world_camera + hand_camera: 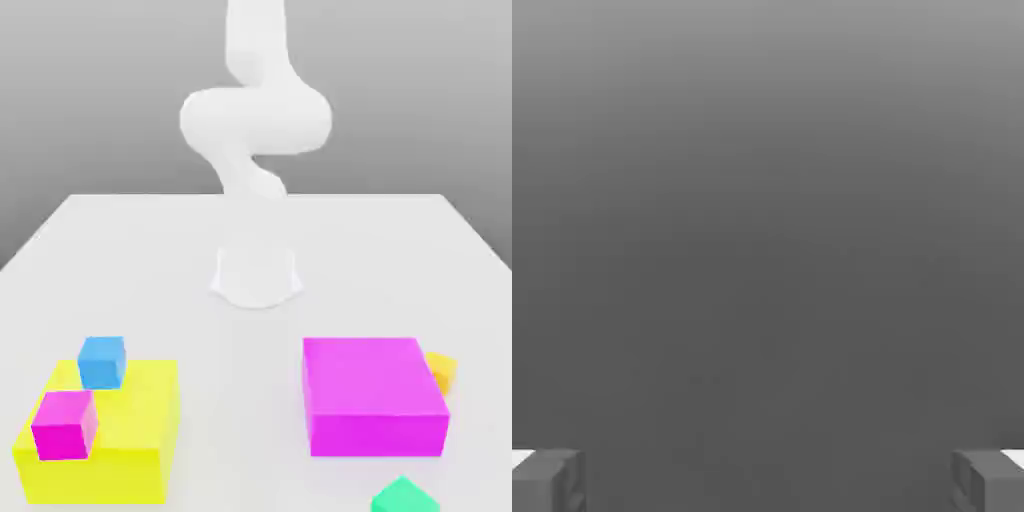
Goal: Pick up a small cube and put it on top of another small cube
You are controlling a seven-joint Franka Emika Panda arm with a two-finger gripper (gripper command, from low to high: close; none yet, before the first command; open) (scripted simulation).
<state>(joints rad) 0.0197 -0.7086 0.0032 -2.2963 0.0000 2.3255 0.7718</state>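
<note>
small green cube (403, 496) at near table (250, 320) edge, just in front of big magenta block (374, 395) | gripper (768, 480) wide apart, holding nothing, facing plain grey, no cube between fingertips (547, 480) | exterior view: white arm (255, 120) raised high, well apart from cube

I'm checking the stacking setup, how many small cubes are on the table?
4: blue cube and magenta cube on the yellow block; green cube and orange cube by the magenta block.
</note>
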